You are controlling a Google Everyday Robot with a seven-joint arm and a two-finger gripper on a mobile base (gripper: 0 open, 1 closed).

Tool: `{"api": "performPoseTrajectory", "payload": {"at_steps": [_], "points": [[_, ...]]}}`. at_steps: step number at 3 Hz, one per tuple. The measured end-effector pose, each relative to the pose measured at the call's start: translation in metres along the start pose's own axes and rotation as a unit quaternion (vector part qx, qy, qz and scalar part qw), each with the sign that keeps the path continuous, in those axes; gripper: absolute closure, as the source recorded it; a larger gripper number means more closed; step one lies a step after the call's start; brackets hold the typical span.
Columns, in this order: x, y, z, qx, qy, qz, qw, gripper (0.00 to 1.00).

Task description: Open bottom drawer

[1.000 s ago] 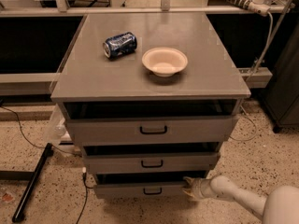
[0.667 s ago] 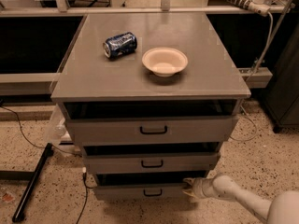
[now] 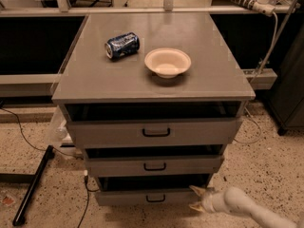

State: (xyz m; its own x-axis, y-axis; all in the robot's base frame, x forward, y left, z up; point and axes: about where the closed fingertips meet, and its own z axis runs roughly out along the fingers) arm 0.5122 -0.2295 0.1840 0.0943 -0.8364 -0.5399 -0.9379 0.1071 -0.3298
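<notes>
The bottom drawer (image 3: 152, 196) is the lowest, narrowest grey front of the cabinet, with a small black loop handle (image 3: 156, 198). It stands pulled out a little, with a dark gap above it. My gripper (image 3: 196, 198) is at the drawer front's right end, low at the frame's bottom right, with its pale arm (image 3: 247, 208) running off to the right. Its two pointed fingers are spread apart, one above the other, with nothing between them.
Above are the mid-sized drawer (image 3: 154, 164) and the widest top drawer (image 3: 154, 132), both slightly out. On the cabinet top (image 3: 95, 80) lie a blue can (image 3: 122, 44) on its side and a cream bowl (image 3: 167, 62). A black pole (image 3: 33, 184) lies on the speckled floor at left.
The gripper has shifted slightly toward the camera at the bottom drawer's right end. The bottom drawer is out slightly further; the upper two look the same.
</notes>
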Motion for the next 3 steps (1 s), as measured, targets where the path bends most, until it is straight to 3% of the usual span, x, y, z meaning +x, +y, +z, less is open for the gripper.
{"api": "performPoseTrajectory", "payload": {"at_steps": [1, 2, 3], "points": [[0.005, 0.055, -0.027, -0.014, -0.013, -0.016, 0.9997, 0.84], [0.020, 0.094, -0.052, -0.015, -0.016, -0.014, 0.9997, 1.00], [0.041, 0.117, -0.075, 0.003, -0.007, 0.002, 1.0000, 0.82]]}}
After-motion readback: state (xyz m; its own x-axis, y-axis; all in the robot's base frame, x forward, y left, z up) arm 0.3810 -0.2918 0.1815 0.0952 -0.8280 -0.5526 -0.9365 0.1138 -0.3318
